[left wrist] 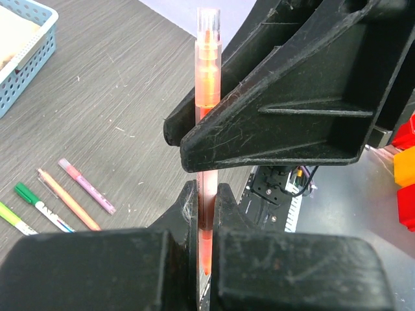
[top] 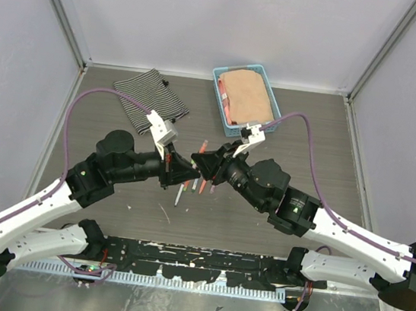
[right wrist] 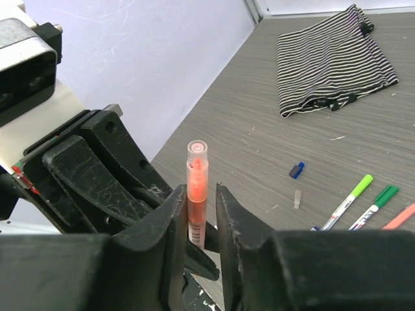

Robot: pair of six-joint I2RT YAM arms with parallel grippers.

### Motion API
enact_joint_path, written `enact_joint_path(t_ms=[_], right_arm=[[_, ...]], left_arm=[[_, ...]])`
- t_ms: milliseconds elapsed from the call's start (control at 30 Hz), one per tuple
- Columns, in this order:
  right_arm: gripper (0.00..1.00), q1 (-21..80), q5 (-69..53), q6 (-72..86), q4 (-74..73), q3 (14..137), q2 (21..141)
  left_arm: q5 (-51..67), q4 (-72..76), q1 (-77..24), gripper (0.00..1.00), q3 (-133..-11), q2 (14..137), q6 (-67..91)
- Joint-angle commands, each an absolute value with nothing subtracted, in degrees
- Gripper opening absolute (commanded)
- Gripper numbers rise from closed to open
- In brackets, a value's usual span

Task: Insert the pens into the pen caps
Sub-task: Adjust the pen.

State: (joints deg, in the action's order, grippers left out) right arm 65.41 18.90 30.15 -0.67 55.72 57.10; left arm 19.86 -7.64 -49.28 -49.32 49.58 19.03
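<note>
Left hand [left wrist: 206, 194] is clamped tight low on the orange pen [left wrist: 207, 84]. The pen stands straight out from the fingers, with a clear cap [left wrist: 207, 26] on its far tip. My right hand [right wrist: 201, 194] meets it from the opposite side, jaws narrow around the capped end; I cannot tell whether they pinch it or only flank it.

On the counter [left wrist: 130, 97] beyond the right hand lie a light-green-tipped pen [right wrist: 353, 194], a dark-green one [right wrist: 379, 202] and a loose blue cap [right wrist: 296, 170]. Farther off is a striped cloth [right wrist: 334, 58]. Past the left hand is a blue basket [left wrist: 32, 48].
</note>
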Motion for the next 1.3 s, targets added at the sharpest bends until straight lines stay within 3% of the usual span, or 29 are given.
enact_joint_path(t_ms=[0,200,300,400,500,767,1033,1267], right_arm=[[0.27,65.3,19.4,30.4,0.9,57.4,55.1],[0.14,65.3,18.4,30.5,2.0,57.6,56.1],[0.01,65.3,19.3,29.6,1.5,57.9,56.0],[0.0,65.3,21.5,27.1,0.4,58.4,55.3],[0.0,65.3,22.1,21.8,-0.7,58.9,54.6],[0.06,65.3,20.0,4.0,-4.1,57.3,51.2],[0.0,65.3,10.4,-15.1,-3.1,52.2,48.8],[0.01,65.4,-0.1,-37.3,-9.1,51.6,50.3]], left_arm=[[19.4,-7.4,-49.3,0.0,-49.3,48.7,17.9],[20.2,-7.4,-49.3,0.0,-49.6,49.5,17.6],[20.3,-7.8,-49.3,0.15,-49.9,49.5,17.5],[20.1,-8.4,-49.3,0.38,-50.2,49.0,17.9],[19.0,-10.4,-49.3,0.47,-51.0,48.3,18.1],[8.8,-22.0,-49.2,0.52,-54.1,44.8,16.7],[-9.9,-35.1,-49.1,0.53,-61.6,46.5,15.4],[-9.6,-37.2,-49.2,0.54,-65.4,48.9,13.2]])
